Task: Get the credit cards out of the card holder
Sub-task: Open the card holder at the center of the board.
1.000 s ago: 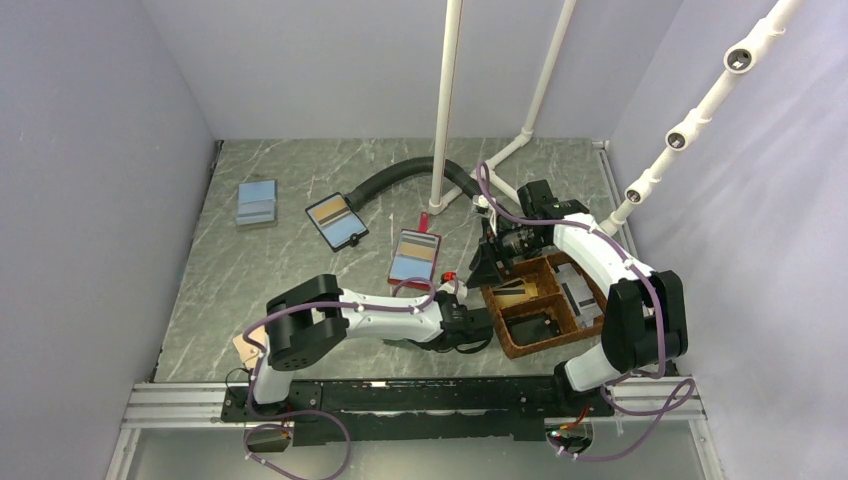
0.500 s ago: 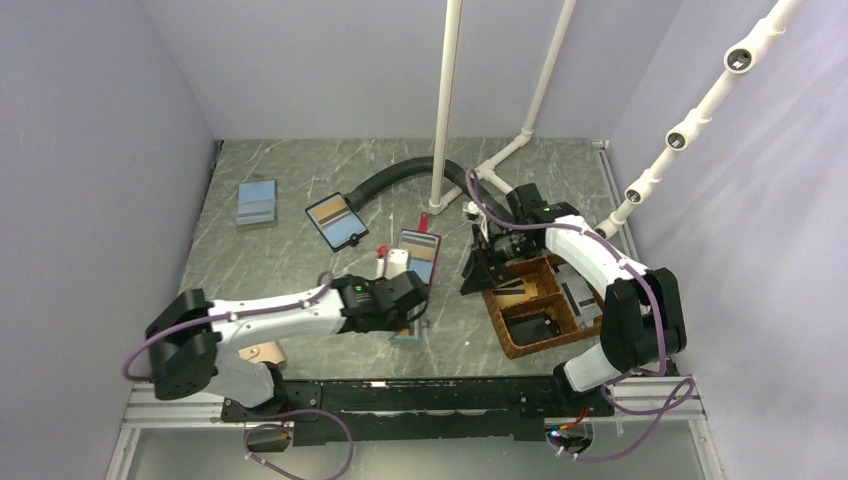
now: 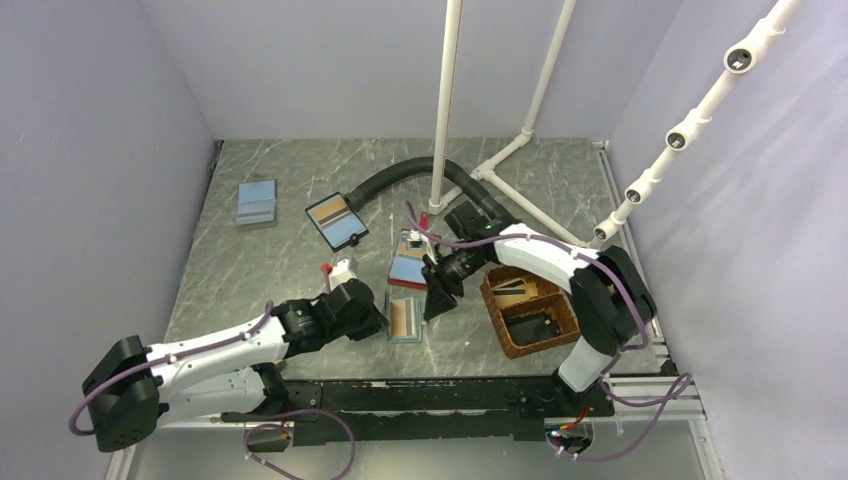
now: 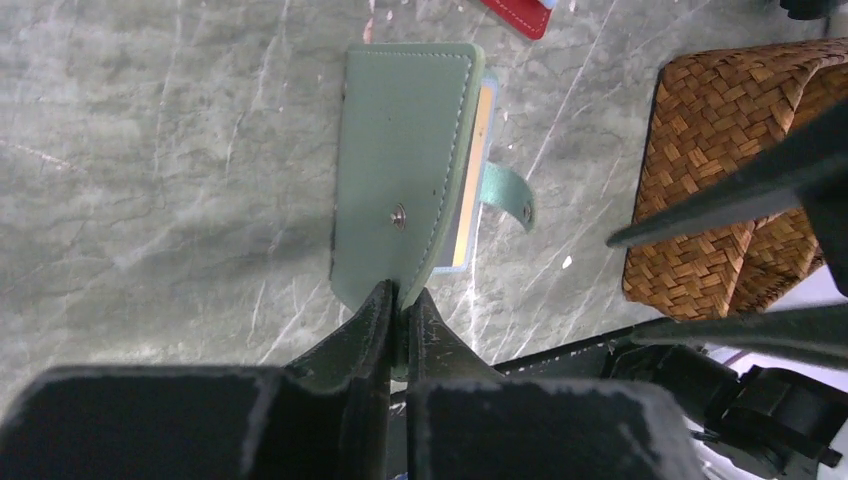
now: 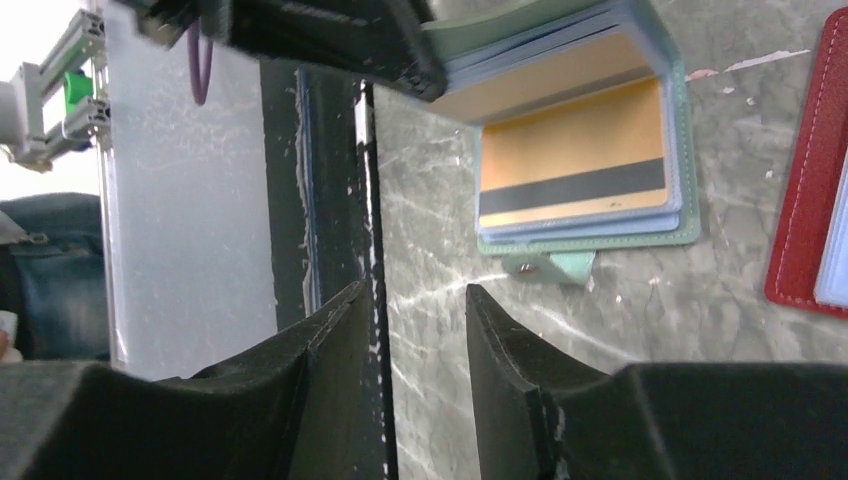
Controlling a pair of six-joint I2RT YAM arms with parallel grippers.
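A grey marbled table [image 3: 280, 270] holds a brown woven basket [image 3: 540, 343] with 3 compartments at right, a red-edged holder [image 3: 412, 258] near centre, and a black-edged holder [image 3: 336, 221] and blue holder [image 3: 257, 202] further left.

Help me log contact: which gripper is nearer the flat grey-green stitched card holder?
Left. The left gripper is shut on the lifted cover edge of the card holder; the right gripper hangs open just beside the holder, not touching it.
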